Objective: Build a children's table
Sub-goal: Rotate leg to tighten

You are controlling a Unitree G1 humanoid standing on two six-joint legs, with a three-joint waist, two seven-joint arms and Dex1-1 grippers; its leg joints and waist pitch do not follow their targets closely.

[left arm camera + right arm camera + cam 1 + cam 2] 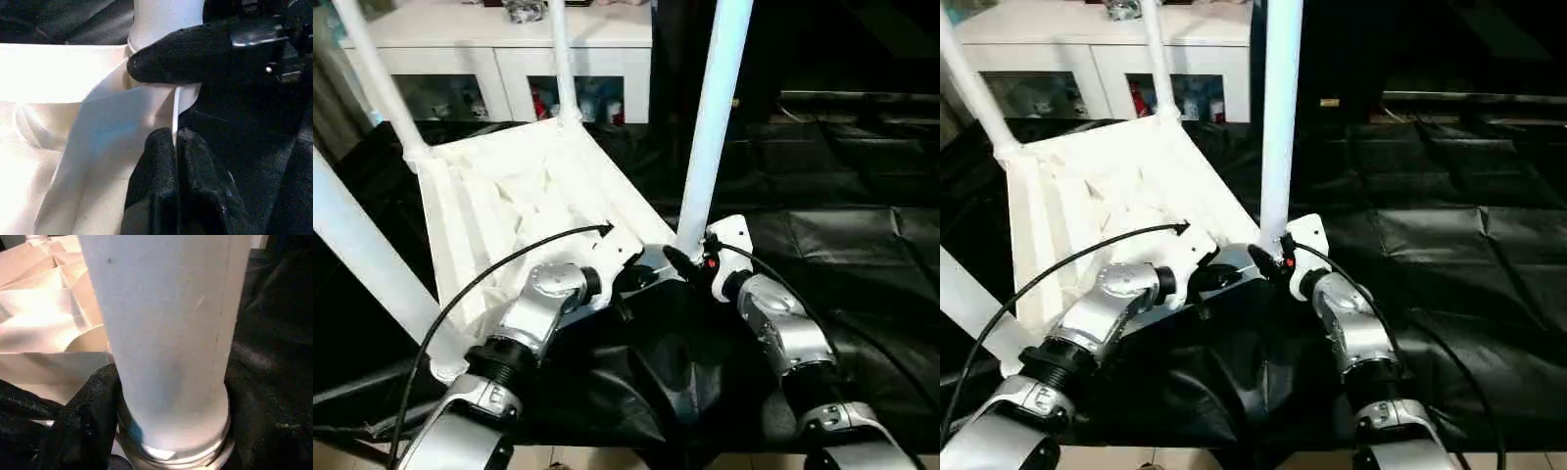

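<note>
Item: leg seating, near corner. We are pinching the tabletop's (509, 211) thin rim in the left gripper (175, 139), jaws clenched on it; best to hold that edge steady. Right gripper (690, 264) is straddling the upright leg (713, 117) at its socket, grasp uncertain. Forearms converge. Beyond, three legs are standing seated.

1. The place looks like a home room set up for robot trials, perhaps a living room or playroom.
2. A white cabinet (499, 59) stands along the back, with glass-fronted shelves holding small colourful items too blurred to name.
3. Black sheeting (842, 245), creased and glossy, covers the work surface.
4. A curtain (328, 108) hangs at the far left edge.
5. A strip of pale floor (342, 458) shows at the near edge.
</note>
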